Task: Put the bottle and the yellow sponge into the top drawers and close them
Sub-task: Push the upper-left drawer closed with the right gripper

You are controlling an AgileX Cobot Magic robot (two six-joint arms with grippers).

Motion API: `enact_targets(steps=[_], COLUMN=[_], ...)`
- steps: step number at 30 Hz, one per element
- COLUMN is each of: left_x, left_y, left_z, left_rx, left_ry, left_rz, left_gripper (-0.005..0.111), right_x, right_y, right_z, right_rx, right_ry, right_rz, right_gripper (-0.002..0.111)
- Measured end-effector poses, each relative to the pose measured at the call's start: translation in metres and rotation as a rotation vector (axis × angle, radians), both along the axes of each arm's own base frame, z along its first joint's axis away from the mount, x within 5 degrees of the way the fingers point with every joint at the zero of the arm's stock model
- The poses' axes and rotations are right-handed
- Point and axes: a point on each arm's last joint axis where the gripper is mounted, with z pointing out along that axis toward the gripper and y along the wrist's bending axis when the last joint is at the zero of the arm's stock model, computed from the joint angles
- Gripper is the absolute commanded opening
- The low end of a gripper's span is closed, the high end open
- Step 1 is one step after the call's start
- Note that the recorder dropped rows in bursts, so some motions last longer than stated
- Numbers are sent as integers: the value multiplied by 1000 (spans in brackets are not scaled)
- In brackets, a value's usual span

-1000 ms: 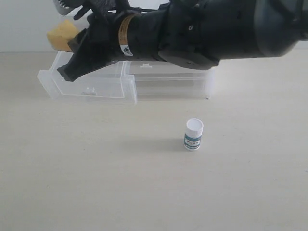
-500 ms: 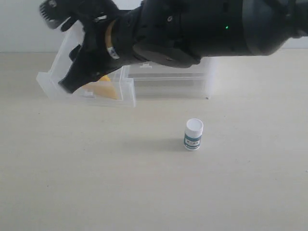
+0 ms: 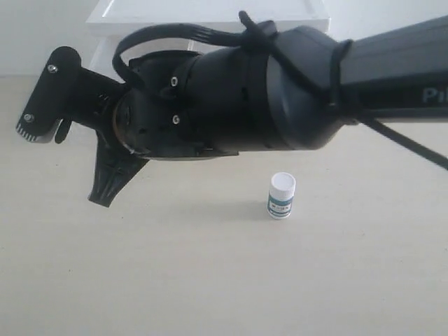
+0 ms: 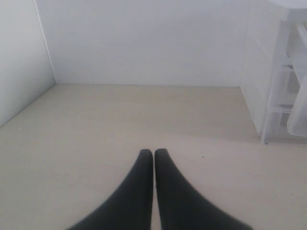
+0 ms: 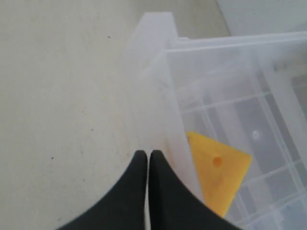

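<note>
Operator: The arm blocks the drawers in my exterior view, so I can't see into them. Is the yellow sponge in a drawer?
Observer: Yes. The right wrist view shows the yellow sponge lying inside the clear drawer.
Operator: Is the right gripper holding anything?
Observer: No. The right gripper is shut and empty, with its tips just outside the drawer wall. I can't tell whether they touch it.
Operator: And the left one?
Observer: The left gripper is shut above the table, with the white cabinet off to one side.
</note>
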Motion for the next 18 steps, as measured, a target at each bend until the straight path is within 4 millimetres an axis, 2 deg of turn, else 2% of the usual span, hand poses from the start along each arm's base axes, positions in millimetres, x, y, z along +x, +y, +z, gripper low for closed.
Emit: enact_targets(steps=[4,10,15,17,18], left_x=[0,0,0,0,0], left_y=[0,0,0,0,0], left_z=[0,0,0,0,0], left_rx=[0,0,0,0,0], left_ry=[0,0,0,0,0], left_rz=[0,0,0,0,0], left_gripper=[4,4,4,4,4], right_x=[11,13,21,30,41], right_y=[-9,-11,-10,-11,-15], right_z=[-1,0,16,23,24], right_rx=[-21,-27,-12,29,68], right_ry=[-17,-24,-109,-137,-134], right_rz=[-64,-85,-110,-110,-124], right_gripper=[1,1,1,1,1])
